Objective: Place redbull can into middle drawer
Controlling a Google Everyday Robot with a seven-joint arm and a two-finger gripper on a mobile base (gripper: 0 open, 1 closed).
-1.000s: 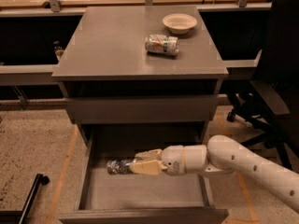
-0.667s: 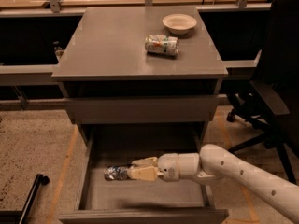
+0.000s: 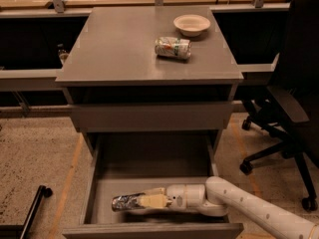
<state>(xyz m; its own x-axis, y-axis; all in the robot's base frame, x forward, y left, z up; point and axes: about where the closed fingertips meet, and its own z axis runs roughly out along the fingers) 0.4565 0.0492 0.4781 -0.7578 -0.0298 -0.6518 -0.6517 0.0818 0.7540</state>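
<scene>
The middle drawer [image 3: 149, 229] of the grey cabinet is pulled out wide, and its plain floor [image 3: 159, 185] shows. My gripper [image 3: 143, 199] reaches in from the right, low over the floor near the drawer's front. It is shut on the redbull can [image 3: 123, 202], a slim silver can. The can lies on its side, pointing left, at or just above the floor. The white arm [image 3: 239, 205] crosses the drawer's right front corner.
A fatter white-and-green can [image 3: 172, 48] lies on its side on the cabinet top [image 3: 114, 49], with a white bowl [image 3: 192, 25] behind it. The shorter flat drawer front [image 3: 149, 116] is closed above. A black office chair [image 3: 291, 103] stands right. A black bar [image 3: 31, 210] lies on the floor left.
My gripper has moved left and down inside the drawer with the can, closer to the floor and the drawer's front.
</scene>
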